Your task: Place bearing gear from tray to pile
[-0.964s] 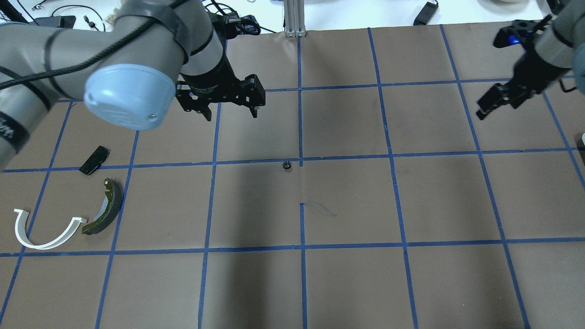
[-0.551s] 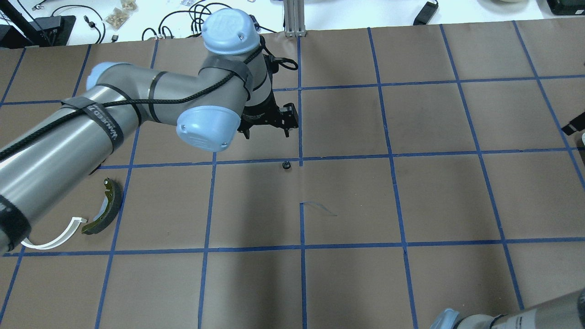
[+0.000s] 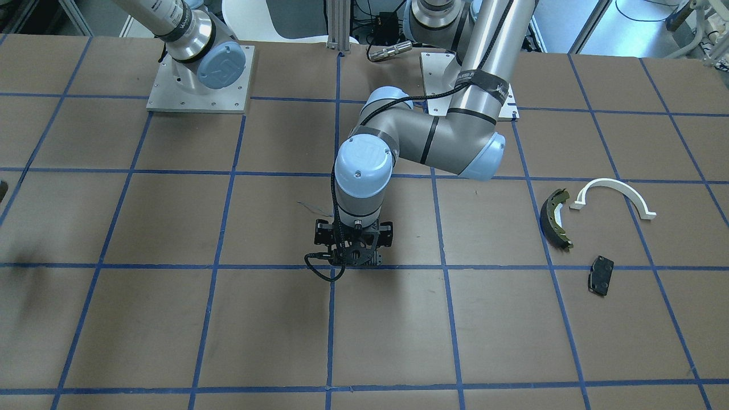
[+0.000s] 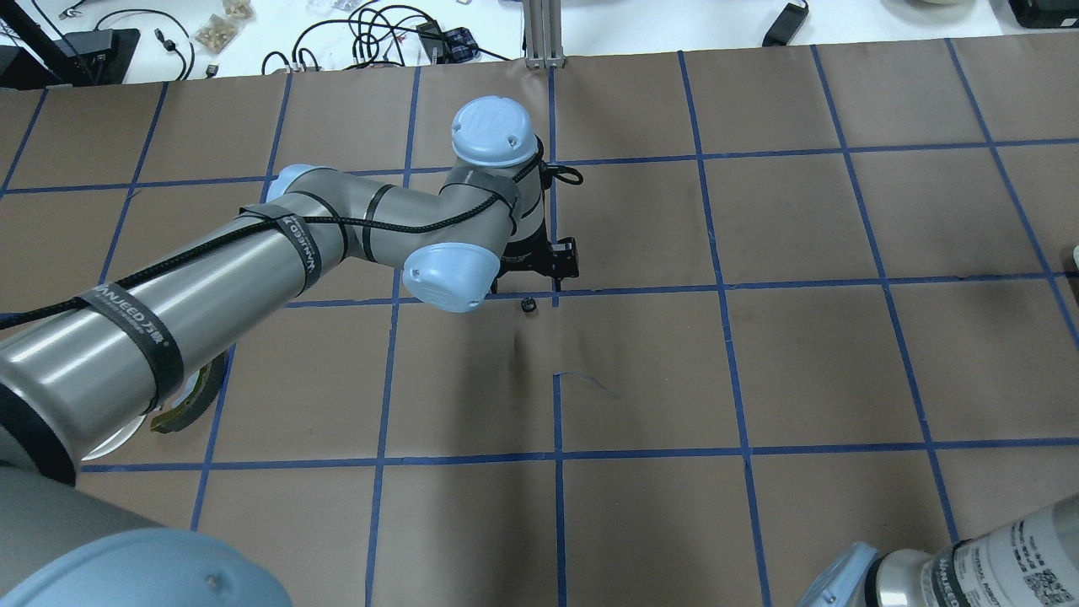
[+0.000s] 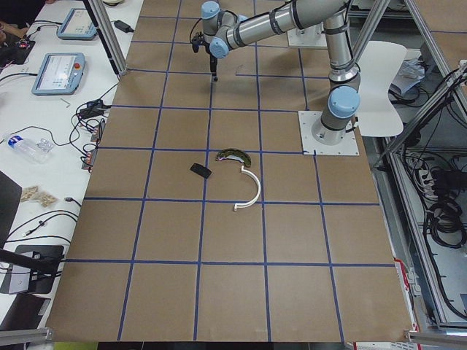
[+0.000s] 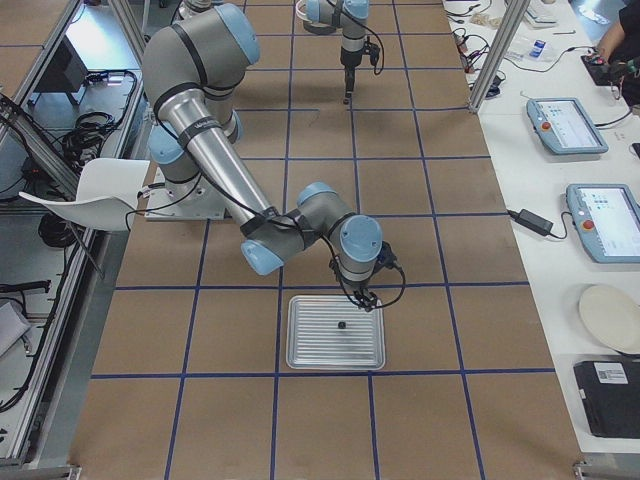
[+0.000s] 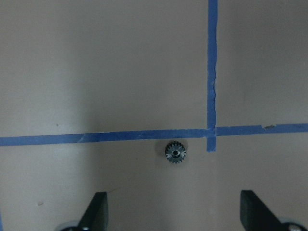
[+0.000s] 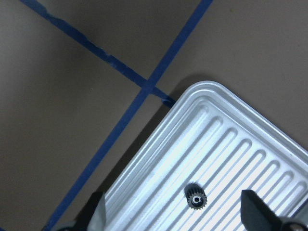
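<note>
The bearing gear (image 8: 195,198) lies flat near the middle of the tray (image 8: 231,134), bore upward. The right gripper (image 8: 175,214) above is spread, empty.

Brown paper table (image 4: 809,371) crossed by blue tape lines (image 4: 641,291) fills the overhead view, an aluminium post (image 4: 544,34) up at twelve o'clock and a tangle of black cables (image 4: 396,34) at eleven. Over on the right-end camera, one touchscreen pendant (image 6: 565,125) sits at two o'clock, a second pendant (image 6: 605,222) at three.
</note>
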